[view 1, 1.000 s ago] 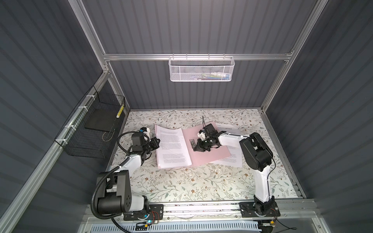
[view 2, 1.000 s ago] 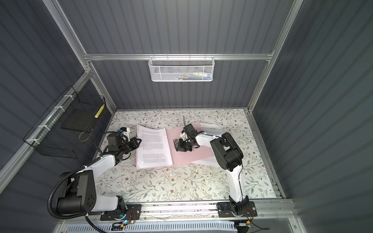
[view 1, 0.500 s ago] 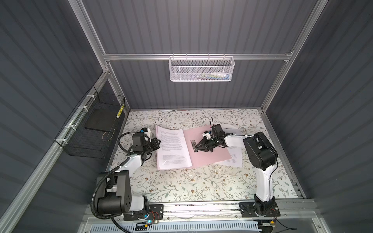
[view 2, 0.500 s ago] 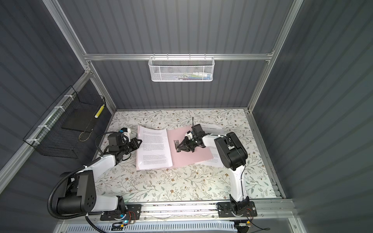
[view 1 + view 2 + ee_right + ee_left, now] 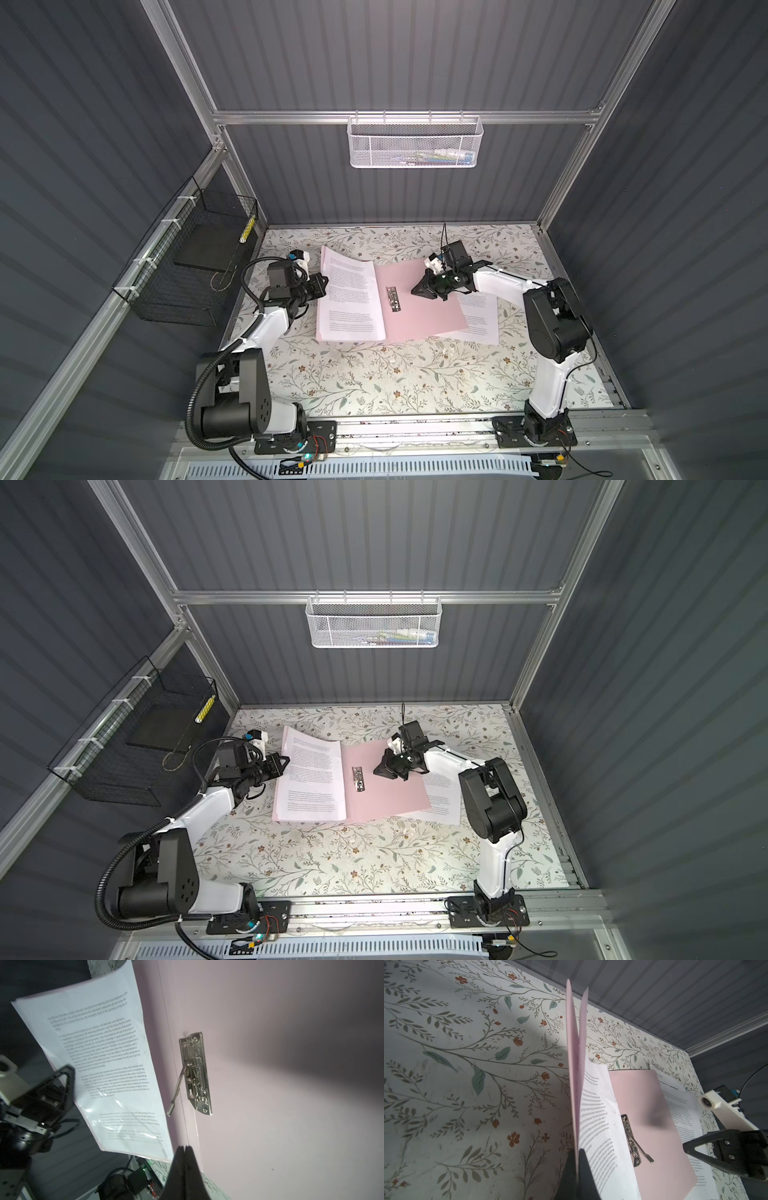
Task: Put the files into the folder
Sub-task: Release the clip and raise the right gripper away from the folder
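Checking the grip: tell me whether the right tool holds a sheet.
No, the right tool is shut on itself, with nothing caught in it.

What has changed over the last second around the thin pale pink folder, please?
The right gripper drew back rightward from the silver metal clip and is shut, empty. The left gripper stays clamped on the thin pale pink folder; it and the white printed sheets on it have shifted a little left.

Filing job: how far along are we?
Done: folder open, some files on its left flap. In hand: left tool pinches that flap's edge; right tool shut, empty, above the right flap. Left: sheets poking out under the right flap; clip lever up.
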`<move>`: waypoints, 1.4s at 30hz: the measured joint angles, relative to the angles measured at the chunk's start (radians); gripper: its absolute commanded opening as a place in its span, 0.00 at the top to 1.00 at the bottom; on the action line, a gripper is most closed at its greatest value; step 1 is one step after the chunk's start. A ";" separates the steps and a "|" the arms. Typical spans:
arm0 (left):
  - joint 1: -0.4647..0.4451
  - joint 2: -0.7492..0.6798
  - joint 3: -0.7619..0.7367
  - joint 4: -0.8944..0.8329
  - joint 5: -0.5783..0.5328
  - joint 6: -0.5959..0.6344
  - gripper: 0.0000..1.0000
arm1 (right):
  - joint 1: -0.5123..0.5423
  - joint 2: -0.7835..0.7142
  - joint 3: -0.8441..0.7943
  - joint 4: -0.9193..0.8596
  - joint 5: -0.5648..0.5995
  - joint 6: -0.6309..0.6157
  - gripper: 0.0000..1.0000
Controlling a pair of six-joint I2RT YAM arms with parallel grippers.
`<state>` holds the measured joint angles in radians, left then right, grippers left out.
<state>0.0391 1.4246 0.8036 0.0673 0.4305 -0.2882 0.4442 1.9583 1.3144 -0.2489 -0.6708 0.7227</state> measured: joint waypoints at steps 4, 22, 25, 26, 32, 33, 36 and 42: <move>0.000 0.020 0.007 -0.003 0.005 0.014 1.00 | 0.024 0.074 0.045 -0.031 -0.019 -0.025 1.00; 0.002 0.060 0.007 0.006 0.017 0.020 1.00 | 0.092 0.322 0.368 -0.101 -0.108 -0.026 1.00; 0.002 0.060 0.006 0.008 0.019 0.020 1.00 | 0.083 0.411 0.539 -0.150 -0.108 -0.035 1.00; 0.002 0.060 0.006 0.008 0.019 0.020 1.00 | 0.079 0.443 0.601 -0.169 -0.108 -0.037 1.00; 0.002 0.055 0.008 -0.004 0.018 0.020 1.00 | 0.038 0.480 0.757 -0.272 -0.067 -0.087 0.94; 0.002 0.053 0.010 -0.012 0.018 0.020 1.00 | 0.029 0.454 0.735 -0.275 -0.055 -0.098 0.89; 0.002 0.048 0.045 -0.056 0.016 0.023 1.00 | -0.019 0.291 0.581 -0.274 0.005 -0.136 0.71; 0.002 0.069 0.159 -0.153 0.014 0.047 1.00 | -0.185 -0.097 0.209 -0.221 0.195 -0.177 0.55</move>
<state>0.0406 1.4933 0.9630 -0.0860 0.4442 -0.2409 0.2592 1.8610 1.5230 -0.4698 -0.4755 0.5453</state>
